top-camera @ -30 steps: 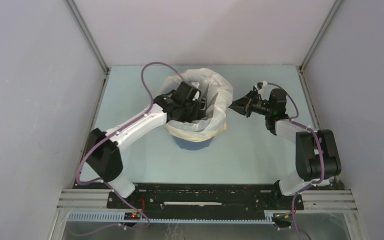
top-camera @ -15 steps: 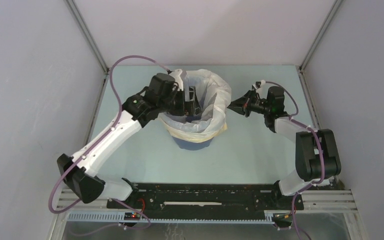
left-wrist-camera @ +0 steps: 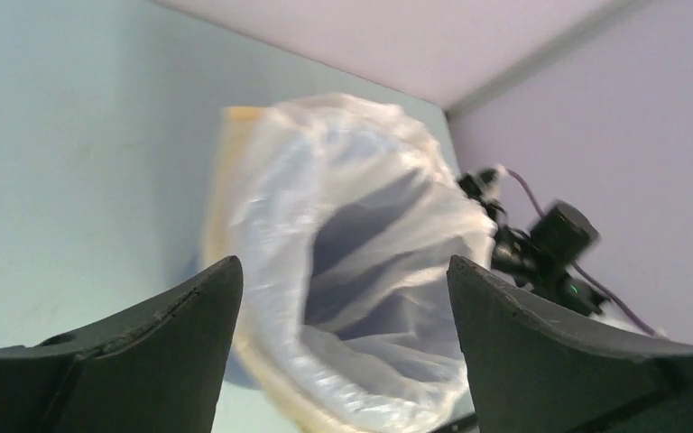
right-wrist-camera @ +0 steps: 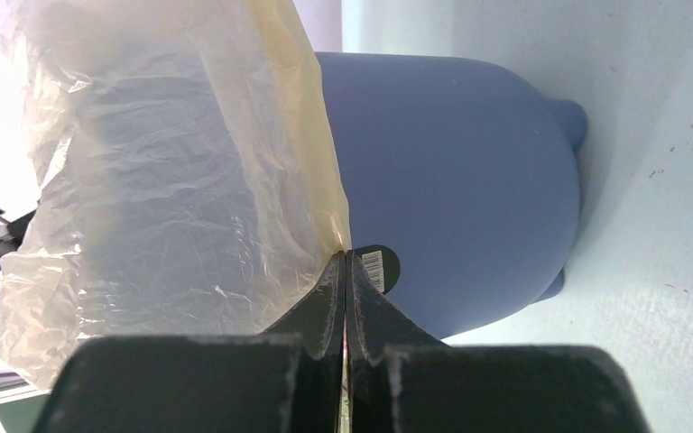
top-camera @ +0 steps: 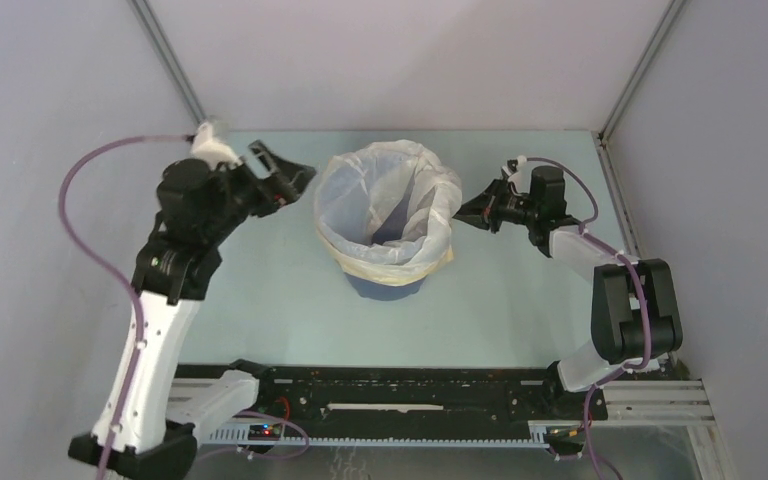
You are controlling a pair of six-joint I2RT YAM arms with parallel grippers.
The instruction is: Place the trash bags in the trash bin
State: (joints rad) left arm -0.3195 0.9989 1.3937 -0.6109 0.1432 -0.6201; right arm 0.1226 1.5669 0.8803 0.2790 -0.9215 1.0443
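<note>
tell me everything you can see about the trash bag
The trash bag is thin, crinkly, translucent white plastic with a pale yellow band. It lines the blue trash bin, mouth open upward, its rim draped down over the bin's outside. The right pincer is shut on its right edge; the open left pincer sits apart from it.

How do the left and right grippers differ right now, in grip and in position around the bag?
The left gripper is open and holds nothing; the right gripper is shut on the yellowish rim of the bag. The left gripper sits clear of the bag, off to its left; the right gripper touches its right side, beside the bin. Both point toward the bag.
</note>
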